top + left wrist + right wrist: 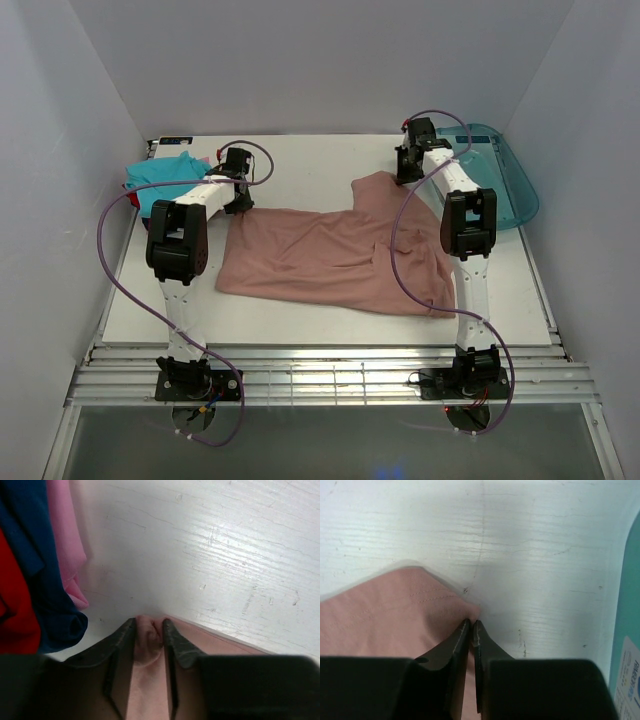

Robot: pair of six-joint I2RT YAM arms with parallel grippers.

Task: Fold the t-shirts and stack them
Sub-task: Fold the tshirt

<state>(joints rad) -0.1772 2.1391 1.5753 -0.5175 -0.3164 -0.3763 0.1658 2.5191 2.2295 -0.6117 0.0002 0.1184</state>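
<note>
Surface: a white painted counter (320,160), its grain and fine cracks showing in both wrist views. Plain white walls (300,60) close it in on the left, far and right sides. Metal rails (330,375) run along the near edge, where the two arm bases are bolted. Purple cables (105,250) loop beside each arm.

Pink shirt (320,255): dusty pink, lying mid-counter between the two arms. It is spread wide but not flat, with shallow wrinkles across it. A narrower part runs from its far right side toward the far edge. Its near right corner passes under the right arm.

Left hand (149,632): at the shirt's far left corner, fingers part closed, pinching a small bunched fold of the pink cloth between them.

Right hand (471,625): at the tip of the far right part, fingers pressed almost together on the shirt's corner. A stitched hem line shows just left of them.

Stack: at the far left corner of the counter, just beside the left hand. A teal shirt (165,175) lies on top, loosely folded. From the left wrist view a red shirt (15,610), a blue shirt (45,580) and a pale pink cloth (67,540) hang at its edge, touching one another.

Container: a translucent blue-green tray (510,185) at the far right corner, beside the right arm and apart from the pink shirt. A white label (630,675) shows on it; its text is too small to read.
</note>
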